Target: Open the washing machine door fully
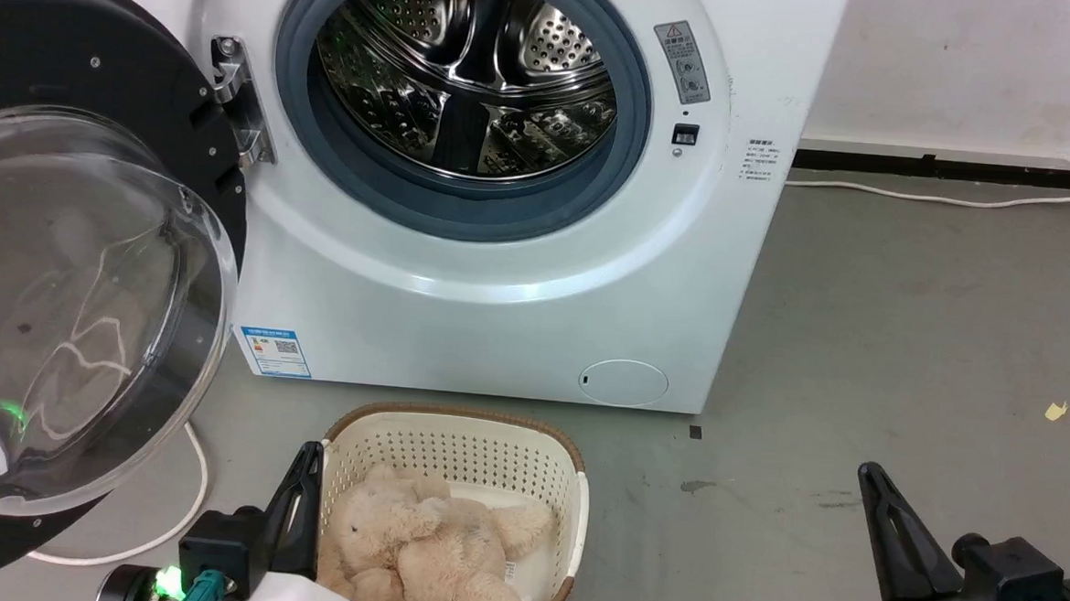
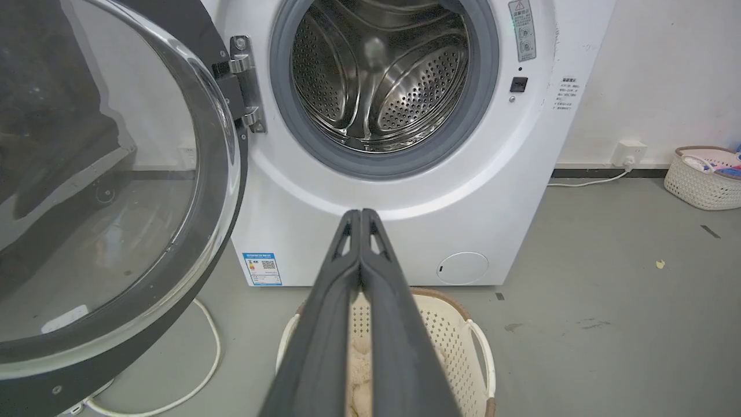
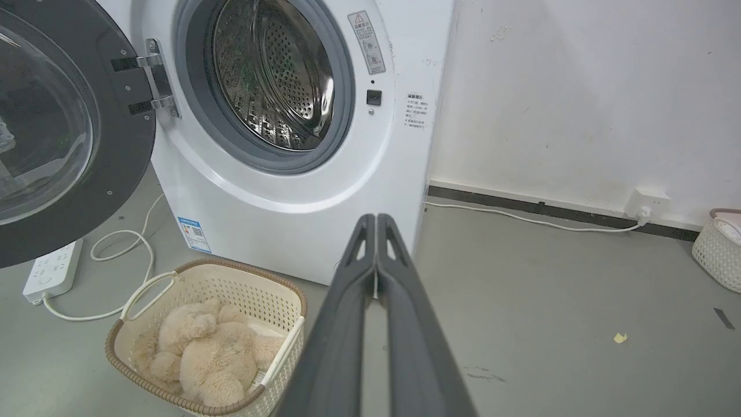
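The washing machine door (image 1: 61,248), a glossy black disc with a bulging clear glass bowl, stands swung wide open to the left on its metal hinge (image 1: 239,102). It also appears in the left wrist view as the door (image 2: 110,191) and in the right wrist view as the door (image 3: 63,127). The steel drum (image 1: 464,77) lies exposed. My left gripper (image 1: 310,458) sits low at the lower left, shut and empty, apart from the door. My right gripper (image 1: 869,478) rests at the lower right, shut on nothing. Both pairs of fingers (image 2: 360,215) (image 3: 376,220) are pressed together.
A cream basket (image 1: 570,504) holding a beige plush toy (image 1: 431,542) stands on the floor before the machine. A white cable (image 1: 201,475) and a power strip (image 3: 52,272) lie under the door. Another basket (image 2: 703,176) sits by the right wall.
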`<state>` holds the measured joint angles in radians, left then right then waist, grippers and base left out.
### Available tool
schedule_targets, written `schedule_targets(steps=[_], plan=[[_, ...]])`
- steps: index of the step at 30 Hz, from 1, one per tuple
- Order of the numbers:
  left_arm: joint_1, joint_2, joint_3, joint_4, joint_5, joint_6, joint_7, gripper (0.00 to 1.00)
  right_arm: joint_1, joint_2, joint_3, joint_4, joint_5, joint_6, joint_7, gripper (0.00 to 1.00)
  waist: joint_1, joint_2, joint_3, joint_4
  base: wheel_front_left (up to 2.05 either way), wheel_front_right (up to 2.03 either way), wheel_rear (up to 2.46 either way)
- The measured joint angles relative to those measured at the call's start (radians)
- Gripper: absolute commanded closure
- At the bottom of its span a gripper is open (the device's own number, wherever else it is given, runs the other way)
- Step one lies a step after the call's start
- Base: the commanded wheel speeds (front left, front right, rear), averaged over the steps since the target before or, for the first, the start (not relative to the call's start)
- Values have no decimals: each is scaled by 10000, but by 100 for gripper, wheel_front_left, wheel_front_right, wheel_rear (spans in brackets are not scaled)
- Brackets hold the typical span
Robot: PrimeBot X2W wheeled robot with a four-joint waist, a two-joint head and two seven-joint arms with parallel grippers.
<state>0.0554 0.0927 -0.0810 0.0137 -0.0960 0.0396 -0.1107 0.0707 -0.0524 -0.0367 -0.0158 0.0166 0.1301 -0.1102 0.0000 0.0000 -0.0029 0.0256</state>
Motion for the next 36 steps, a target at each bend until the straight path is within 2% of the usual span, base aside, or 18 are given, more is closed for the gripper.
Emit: schedule_targets(steps=[36], plan=[[-281,-230,533,-61,596,-249,742,100,-406,0,228,81,-79,0,725,100,0,0,20,-173,0,0,0]])
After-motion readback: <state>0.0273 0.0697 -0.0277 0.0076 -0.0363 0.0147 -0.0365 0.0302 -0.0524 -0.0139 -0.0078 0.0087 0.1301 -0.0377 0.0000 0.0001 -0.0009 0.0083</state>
